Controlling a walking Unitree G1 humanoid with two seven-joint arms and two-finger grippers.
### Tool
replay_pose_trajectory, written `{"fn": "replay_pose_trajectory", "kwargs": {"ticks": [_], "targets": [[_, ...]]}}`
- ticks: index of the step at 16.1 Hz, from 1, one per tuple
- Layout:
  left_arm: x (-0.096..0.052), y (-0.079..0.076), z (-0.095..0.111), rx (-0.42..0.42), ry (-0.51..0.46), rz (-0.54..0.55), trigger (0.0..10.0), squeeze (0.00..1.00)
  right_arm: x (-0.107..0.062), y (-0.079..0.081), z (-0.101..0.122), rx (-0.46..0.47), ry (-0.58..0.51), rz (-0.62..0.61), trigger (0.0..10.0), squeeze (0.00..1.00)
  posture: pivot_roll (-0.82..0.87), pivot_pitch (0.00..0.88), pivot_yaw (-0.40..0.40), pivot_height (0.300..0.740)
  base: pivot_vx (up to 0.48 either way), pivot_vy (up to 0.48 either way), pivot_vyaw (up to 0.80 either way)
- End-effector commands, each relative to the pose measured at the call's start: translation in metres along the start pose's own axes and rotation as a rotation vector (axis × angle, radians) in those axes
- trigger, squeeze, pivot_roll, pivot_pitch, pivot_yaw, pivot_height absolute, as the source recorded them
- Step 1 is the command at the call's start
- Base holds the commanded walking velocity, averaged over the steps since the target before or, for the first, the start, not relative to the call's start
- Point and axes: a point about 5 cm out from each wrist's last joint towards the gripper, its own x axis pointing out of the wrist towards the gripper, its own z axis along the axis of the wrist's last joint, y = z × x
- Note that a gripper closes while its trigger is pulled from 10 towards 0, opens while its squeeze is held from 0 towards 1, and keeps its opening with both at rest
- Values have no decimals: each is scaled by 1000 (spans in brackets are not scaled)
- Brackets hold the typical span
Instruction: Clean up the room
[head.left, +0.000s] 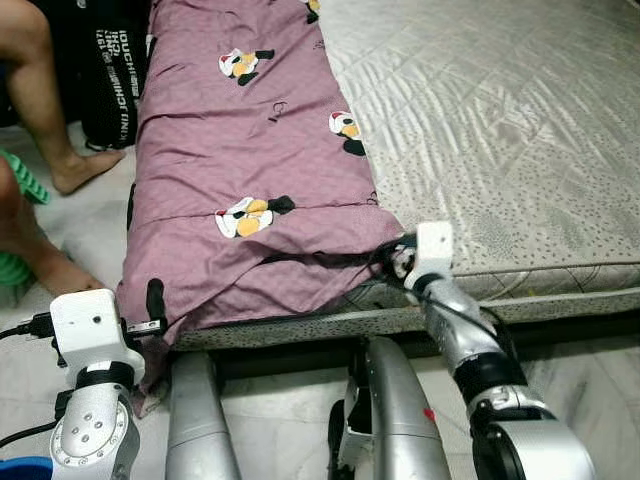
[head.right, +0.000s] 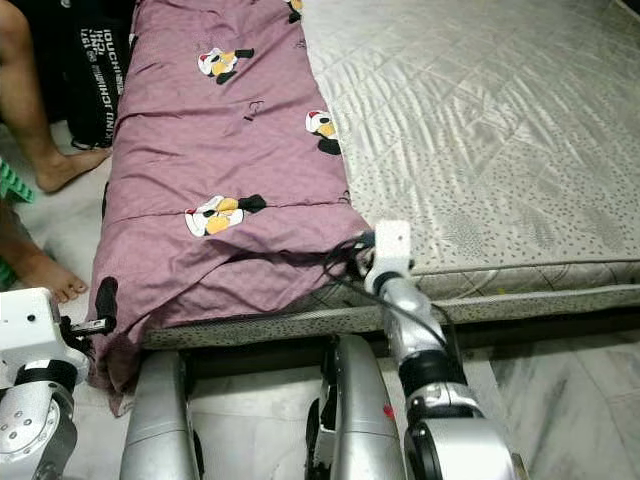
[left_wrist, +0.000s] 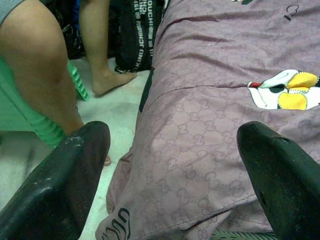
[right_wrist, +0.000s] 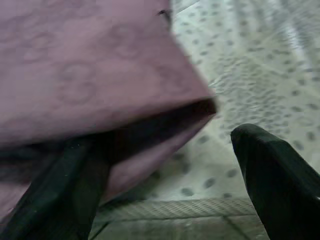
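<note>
At the bed's foot edge, the right gripper (right_wrist: 165, 170) stands open, one finger under the near corner of the mauve cartoon-print bedsheet (head.left: 250, 150), the other over the speckled grey mattress (head.left: 500, 120). The left gripper (left_wrist: 175, 180), open, hovers before the sheet's hanging corner. Closing too shallow risks the thin corner slipping free.

A person's bare legs (head.left: 40, 110) and a black bag (head.left: 112, 70) beside the bed.

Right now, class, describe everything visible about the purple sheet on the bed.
The purple sheet is thin, soft-looking fabric with a faint monogram pattern and cartoon prints. It lies folded along the mattress's left side, its near edge wrinkled and hanging over. The right gripper reaches its corner, fingers open; the left gripper is open at the hanging edge.
</note>
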Motion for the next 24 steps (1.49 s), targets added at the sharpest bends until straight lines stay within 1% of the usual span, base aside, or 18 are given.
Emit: {"fn": "replay_pose_trajectory", "kwargs": {"ticks": [1, 2, 4, 5, 6, 10, 12, 16, 22, 24], "targets": [[1, -1, -1, 0, 7, -10, 10000, 0, -1, 3, 0, -4, -8, 26, 10000, 0, 209, 160, -73, 524, 0, 0, 0], [1, -2, -1, -4, 6, -17, 10000, 0, 0, 8, 4, -15, -36, 44, 10000, 0, 208, 161, -70, 524, 0, 0, 0], [1, -2, -1, -5, 7, -22, 10000, 0, 3, 14, 10, -16, -63, 40, 10000, 0, 213, 164, -68, 524, 0, 0, 0], [1, -2, 0, -6, 6, -23, 10000, 0, 5, 17, 14, -12, -84, 32, 9608, 0, 214, 165, -65, 524, 0, 0, 0], [2, -3, 0, -6, 4, -24, 10000, 0, 7, 22, 19, -9, -107, 33, 0, 0, 217, 164, -64, 524, 0, 0, 0], [2, -3, 2, -8, -3, -25, 10000, 0, 11, 36, 25, 5, -129, 48, 0, 0, 221, 165, -68, 524, 0, 0, 0], [2, -3, 2, -10, -3, -24, 10000, 0, 11, 37, 24, 10, -129, 50, 0, 0, 221, 166, -70, 524, 0, 0, 0], [3, -5, 2, -17, -5, -28, 10000, 0, 10, 33, 18, 22, -108, 36, 0, 0, 216, 165, -70, 524, 0, 0, 0], [5, -6, 3, -19, -12, -30, 10000, 0, 11, 32, 17, 32, -103, 27, 0, 0, 217, 160, -72, 524, 0, 0, 0], [5, -6, 3, -19, -13, -29, 10000, 0, 11, 29, 15, 58, -86, 18, 0, 0, 217, 160, -74, 524, 0, 0, 0]]}}
